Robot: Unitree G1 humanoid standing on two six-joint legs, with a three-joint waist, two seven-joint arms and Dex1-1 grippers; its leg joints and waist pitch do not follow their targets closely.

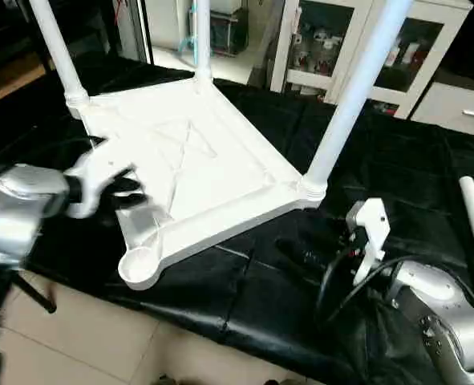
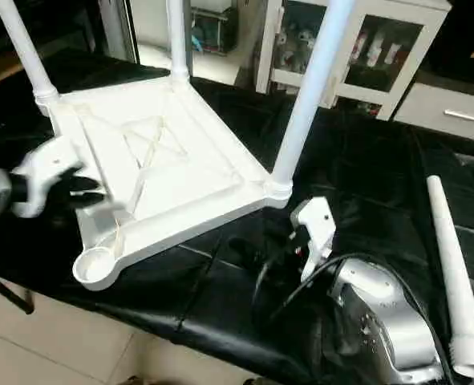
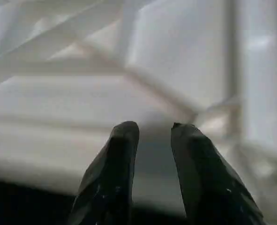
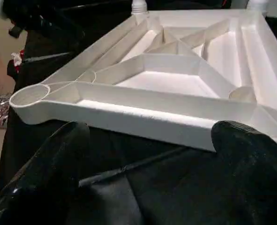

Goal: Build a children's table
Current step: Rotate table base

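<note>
The children's table top lies upside down on the black cloth, its X-ribbed underside facing up. Three white legs stand upright in its corners, and the near left corner socket is empty. A loose leg lies on the cloth at the far right. My left gripper hovers at the top's left rim, fingers slightly apart with nothing between them. My right gripper is wide open just in front of the top's near rim, low over the cloth.
The black-cloth work table ends close in front of me, with tiled floor below. A glass-door cabinet stands behind the table. Black cables loop beside my right wrist.
</note>
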